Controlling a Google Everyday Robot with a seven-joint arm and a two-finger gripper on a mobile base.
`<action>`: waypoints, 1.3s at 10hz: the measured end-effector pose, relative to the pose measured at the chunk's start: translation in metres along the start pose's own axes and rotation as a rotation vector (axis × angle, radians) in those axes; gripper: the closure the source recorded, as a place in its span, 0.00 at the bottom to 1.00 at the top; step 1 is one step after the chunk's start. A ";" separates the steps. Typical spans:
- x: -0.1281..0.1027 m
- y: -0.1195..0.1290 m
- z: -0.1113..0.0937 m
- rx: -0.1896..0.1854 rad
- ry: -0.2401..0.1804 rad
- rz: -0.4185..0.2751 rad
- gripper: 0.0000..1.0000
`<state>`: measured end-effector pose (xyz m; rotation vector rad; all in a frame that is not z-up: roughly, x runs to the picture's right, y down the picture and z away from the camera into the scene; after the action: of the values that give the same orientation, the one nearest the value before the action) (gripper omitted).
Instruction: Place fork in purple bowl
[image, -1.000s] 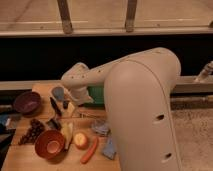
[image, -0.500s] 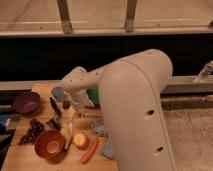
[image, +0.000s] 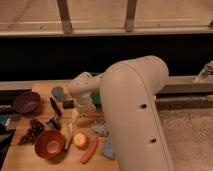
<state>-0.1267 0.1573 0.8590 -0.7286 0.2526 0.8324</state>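
Fork (image: 92, 119): only a thin pale sliver shows, lying flat on the table (image: 45, 89) just beside the gripper (image: 83, 114) and partly masked by it, so identification is tentative. It lies well apart from the purple bowl (image: 27, 102), which sits empty at the table's left edge, beyond the black-handled utensil (image: 54, 107). Step in hand, as judged: approach for pickup, with no grasp made. Next move calls for 1 descent with the jaws straddling the thin handle, then closure, a lift, and a carry left over the utensil to the bowl. Gripper: hangs low over the table centre, below the white wrist, jaws apart, holding nothing. Contact with the fork cannot be confirmed.
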 end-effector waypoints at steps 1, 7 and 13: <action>-0.001 -0.002 0.005 0.004 0.006 -0.008 0.20; 0.006 -0.023 0.028 0.035 0.056 -0.022 0.21; 0.015 -0.029 0.028 0.024 0.076 -0.006 0.79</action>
<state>-0.0968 0.1721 0.8868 -0.7395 0.3279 0.7952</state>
